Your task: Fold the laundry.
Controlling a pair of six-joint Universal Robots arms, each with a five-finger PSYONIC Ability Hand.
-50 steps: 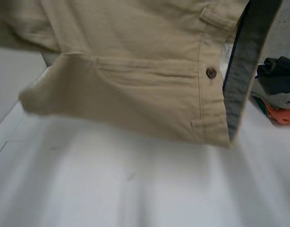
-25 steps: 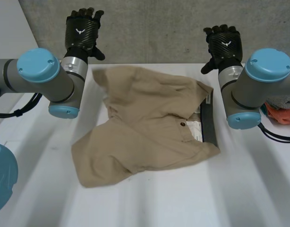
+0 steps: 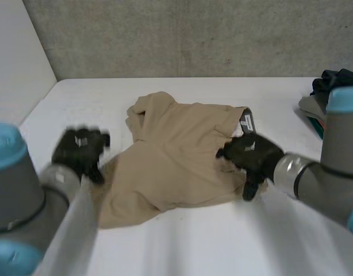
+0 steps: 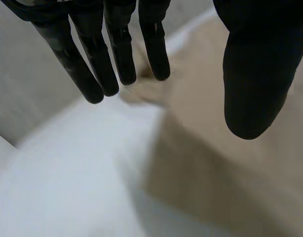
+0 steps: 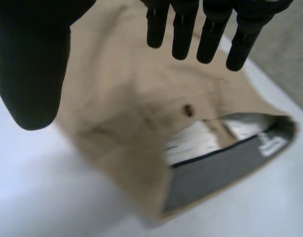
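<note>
Two-armed robot in grey and black
Left hand [image 3: 79, 152] and right hand [image 3: 254, 156] are matte black; tubular grey arms [image 3: 314, 183] carry light-blue caps [image 3: 6, 147].

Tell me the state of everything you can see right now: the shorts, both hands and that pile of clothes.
Shorts: lying on the table, rumpled, not folded, waistband gaping.
Left hand: open, holding nothing, by a leg's edge.
Right hand: open, holding nothing, over the waistband.
Clothes pile: stacked, folded.
</note>
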